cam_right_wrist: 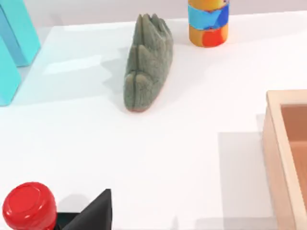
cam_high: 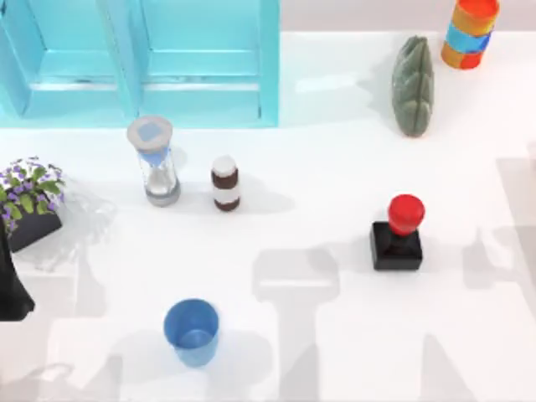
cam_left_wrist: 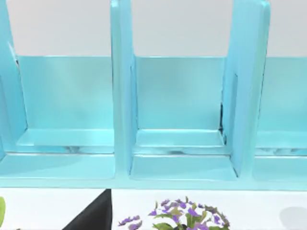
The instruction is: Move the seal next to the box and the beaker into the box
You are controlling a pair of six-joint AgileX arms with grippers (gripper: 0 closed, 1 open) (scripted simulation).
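The seal point(cam_high: 397, 230) stands upright right of centre on the white tabletop point(cam_high: 335, 335), its red knob over the black block, and my right wrist view catches that knob point(cam_right_wrist: 29, 206) close by. The beaker point(cam_high: 192, 332) sits upright near the front, left of centre, well apart from the seal. The wooden box point(cam_right_wrist: 283, 158) lies to the right (only one corner shows). Of either claw's grip, right or left, I cannot tell. Behind stand an hourglass point(cam_high: 154, 161) and a brown-and-white bottle point(cam_high: 225, 182).
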